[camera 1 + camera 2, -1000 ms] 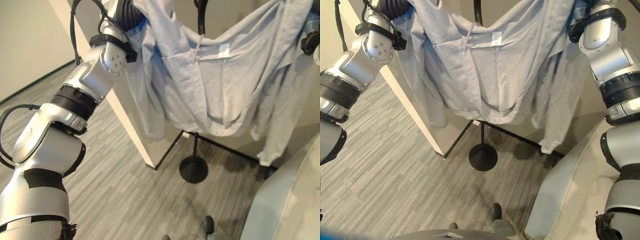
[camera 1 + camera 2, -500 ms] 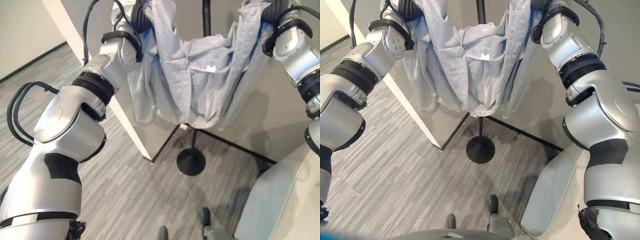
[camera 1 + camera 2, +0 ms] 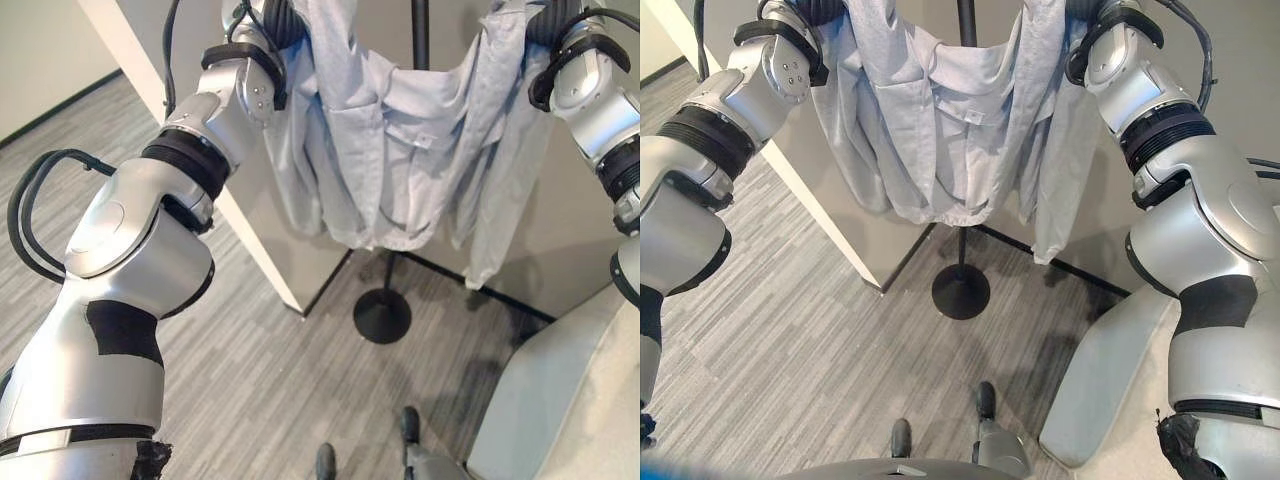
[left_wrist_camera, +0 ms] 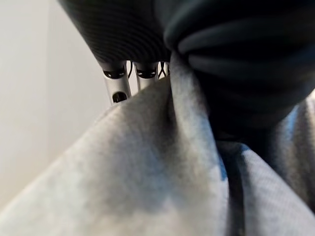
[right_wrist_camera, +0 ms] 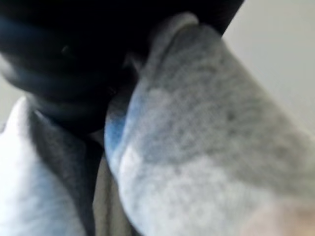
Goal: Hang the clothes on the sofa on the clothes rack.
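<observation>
Pale grey garment [image 3: 950, 120]: held aloft, spread before the rack pole [image 3: 966, 15], left hand [image 4: 123, 78] and right hand [image 5: 64, 73] each clenched on a shoulder; advice: keep collar centred, lift evenly onto the rack's top.

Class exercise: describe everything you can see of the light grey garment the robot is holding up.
The garment is pale grey, soft-looking cloth with a small label inside. It hangs spread between both raised arms, sagging in the middle in front of the black rack pole, with one sleeve dangling lower on the robot's right. It is clear of the floor. In the wrist views the cloth bunches against the left hand and the right hand; the grip itself is hidden.
</observation>
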You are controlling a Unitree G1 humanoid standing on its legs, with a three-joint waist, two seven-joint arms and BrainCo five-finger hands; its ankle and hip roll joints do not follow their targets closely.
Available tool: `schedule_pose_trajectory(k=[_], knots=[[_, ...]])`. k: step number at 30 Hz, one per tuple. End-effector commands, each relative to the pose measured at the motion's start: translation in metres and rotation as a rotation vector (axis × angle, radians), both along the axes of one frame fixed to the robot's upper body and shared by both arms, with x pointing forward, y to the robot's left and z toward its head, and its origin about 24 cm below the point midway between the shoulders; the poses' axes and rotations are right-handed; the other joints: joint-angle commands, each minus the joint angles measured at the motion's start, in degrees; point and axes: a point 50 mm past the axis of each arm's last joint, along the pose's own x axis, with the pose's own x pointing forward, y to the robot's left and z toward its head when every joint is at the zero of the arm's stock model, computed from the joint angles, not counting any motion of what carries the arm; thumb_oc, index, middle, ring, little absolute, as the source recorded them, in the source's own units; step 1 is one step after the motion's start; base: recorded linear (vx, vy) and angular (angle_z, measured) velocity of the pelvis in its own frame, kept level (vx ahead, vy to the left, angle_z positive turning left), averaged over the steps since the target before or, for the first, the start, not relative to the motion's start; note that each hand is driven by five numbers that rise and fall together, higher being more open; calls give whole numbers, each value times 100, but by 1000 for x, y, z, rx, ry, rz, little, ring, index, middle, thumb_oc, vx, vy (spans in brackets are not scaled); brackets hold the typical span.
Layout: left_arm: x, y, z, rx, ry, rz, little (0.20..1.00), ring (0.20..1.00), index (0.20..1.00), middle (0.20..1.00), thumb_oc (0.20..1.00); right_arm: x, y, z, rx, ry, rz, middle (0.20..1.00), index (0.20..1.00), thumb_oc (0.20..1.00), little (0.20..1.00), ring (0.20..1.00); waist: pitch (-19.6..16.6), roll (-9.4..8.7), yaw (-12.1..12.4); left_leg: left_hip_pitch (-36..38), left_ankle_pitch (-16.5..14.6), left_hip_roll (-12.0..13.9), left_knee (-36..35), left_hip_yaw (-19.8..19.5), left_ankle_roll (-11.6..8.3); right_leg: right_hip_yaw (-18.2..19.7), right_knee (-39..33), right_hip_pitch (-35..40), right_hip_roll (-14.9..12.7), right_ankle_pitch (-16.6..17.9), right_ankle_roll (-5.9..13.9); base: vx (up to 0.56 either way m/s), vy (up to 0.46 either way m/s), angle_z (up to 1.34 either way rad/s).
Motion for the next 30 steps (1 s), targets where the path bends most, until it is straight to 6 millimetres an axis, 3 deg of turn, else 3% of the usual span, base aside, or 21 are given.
schedule_pose_trajectory(k=[1, 5, 8, 14, 20, 24, 26, 27, 30], knots=[[-34, 25, 80, -48, -260, 79, 200, 200, 200, 200, 200, -46, -22, 95, 132, -341, -17, 200, 200, 200, 200, 200, 64, -44, 206, 100, 175, -12, 22, 292, -250, -32, 80, 741, -132, -940, 1046, 59, -29, -1], [-40, 30, 87, -59, -294, 71, 200, 200, 200, 200, 200, -55, -24, 103, 147, -395, 10, 200, 200, 200, 200, 200, 18, -66, 215, 204, 129, 13, 22, 292, -267, -47, 80, 854, -96, -1007, 1031, 47, -31, -1], [-53, 35, 99, -63, -359, 47, 200, 200, 200, 200, 200, -74, -29, 121, 168, -499, 61, 200, 200, 200, 200, 200, -39, -92, 214, 313, 79, 84, 22, 266, -305, -88, 80, 979, -54, -1093, 1013, 61, -71, 0], [-66, 38, 113, -57, -418, 22, 200, 200, 200, 200, 200, -90, -43, 131, 176, -564, 49, 200, 200, 200, 200, 200, -133, -135, 248, 439, 76, 218, 22, 229, -382, -151, 80, 1157, 37, -1200, 958, 25, -64, 2], [-69, 40, 118, -56, -431, 33, 200, 200, 200, 200, 200, -89, -46, 132, 176, -558, 27, 200, 200, 200, 200, 200, -183, -171, 305, 534, 126, 359, 22, 133, -446, -155, 80, 1299, 159, -1295, 875, 16, -85, 7], [-66, 45, 117, -51, -408, 70, 200, 200, 200, 200, 200, -74, -45, 123, 132, -453, -44, 200, 200, 200, 200, 200, 44, -324, 499, 380, 190, 435, 377, -263, -383, -96, 80, 1438, 246, -1277, 753, -28, -129, 0], [-60, 41, 111, -61, -384, 60, 200, 200, 200, 200, 200, -70, -41, 122, 90, -427, -66, 200, 200, 200, 200, 200, 143, -324, 521, 118, 270, 310, 278, -336, -343, -116, 80, 1434, 258, -1301, 778, -23, -13, 31], [-54, 37, 105, -61, -360, 66, 200, 200, 200, 200, 200, -67, -38, 120, 59, -408, -77, 200, 200, 200, 200, 200, 207, -321, 563, -284, 457, 36, 163, -347, -310, -118, 80, 1390, 279, -1303, 794, 1, 2, 59], [-49, 39, 99, -70, -329, 67, 200, 200, 200, 200, 200, -64, -43, 115, 63, -386, -102, 200, 200, 200, 200, 200, 271, -321, 656, -1090, 482, -621, 22, 27, -194, 38, 80, 1397, 394, -1363, 786, 77, 32, 35]])
